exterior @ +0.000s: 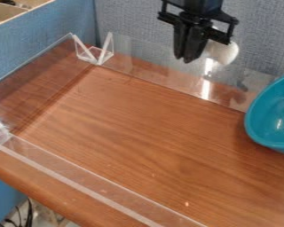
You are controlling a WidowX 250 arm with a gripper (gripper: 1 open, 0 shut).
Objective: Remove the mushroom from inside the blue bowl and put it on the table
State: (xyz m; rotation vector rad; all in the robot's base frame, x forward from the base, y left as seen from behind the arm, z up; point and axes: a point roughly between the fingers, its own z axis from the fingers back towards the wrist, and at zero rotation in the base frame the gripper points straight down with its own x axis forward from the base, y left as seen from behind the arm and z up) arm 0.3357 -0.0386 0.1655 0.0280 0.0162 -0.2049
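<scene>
The table (132,124) is showing reddish wood grain with a soft sheen. Clear glossy plastic walls (61,173) are edging it. The blue bowl (272,115) on the right is looking smooth.

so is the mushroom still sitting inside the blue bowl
No, the mushroom is up in the air beside the claw, left of the blue bowl.

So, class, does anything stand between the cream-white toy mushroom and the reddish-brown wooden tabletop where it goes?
Nothing visible does. The cream-white toy mushroom hangs at the black fingers over the far edge of the reddish-brown wooden tabletop; the round teal-blue bowl sits off to the right.
</scene>
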